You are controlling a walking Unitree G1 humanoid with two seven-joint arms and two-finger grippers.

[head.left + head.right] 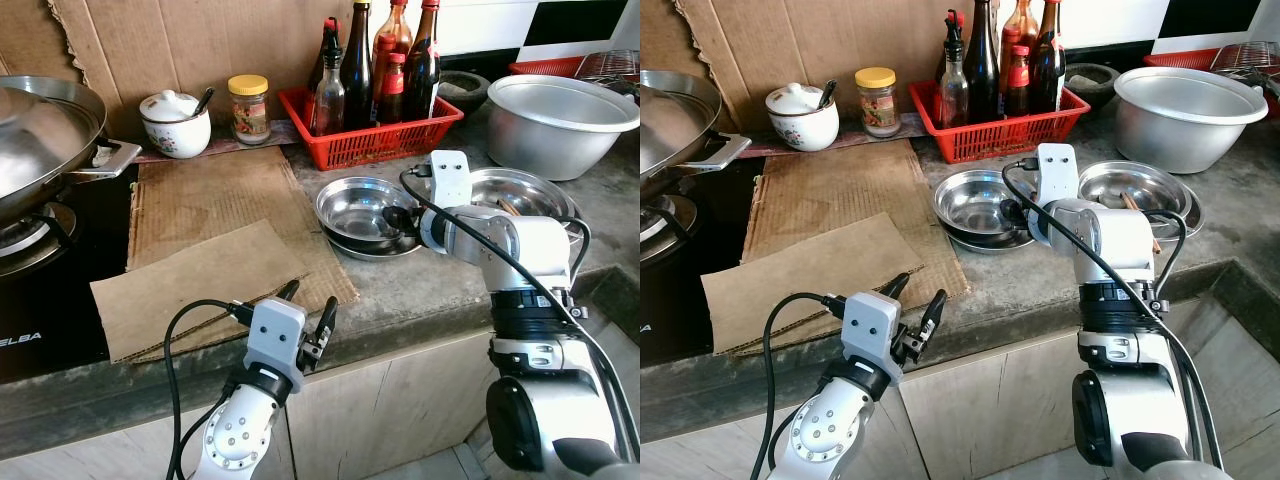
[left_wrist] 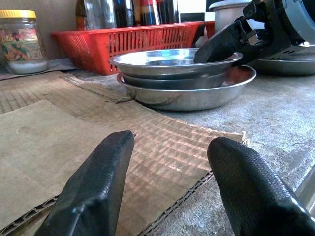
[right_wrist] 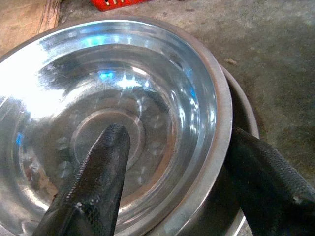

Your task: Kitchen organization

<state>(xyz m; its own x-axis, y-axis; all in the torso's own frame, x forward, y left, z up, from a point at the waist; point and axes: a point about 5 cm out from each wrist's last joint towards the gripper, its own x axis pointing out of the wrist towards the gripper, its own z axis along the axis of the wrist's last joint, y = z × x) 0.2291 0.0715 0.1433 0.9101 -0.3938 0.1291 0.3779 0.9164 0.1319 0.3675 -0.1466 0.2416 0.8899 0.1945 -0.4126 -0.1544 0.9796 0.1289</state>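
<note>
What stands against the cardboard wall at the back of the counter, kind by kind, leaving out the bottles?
Floral ceramic pot with lid: 1
Yellow-lidded glass jar: 1
Red plastic basket: 1
Total: 3

Open cardboard [image 1: 220, 270] and bare counter [image 1: 440, 280] lie in front of the stacked steel bowls [image 1: 362, 212]. A red basket [image 1: 372, 135] of bottles blocks behind them, a second steel dish [image 1: 525, 195] sits just beside, the big pot [image 1: 560, 120] beyond, and the wok [image 1: 40, 140] crowds the far left.
</note>
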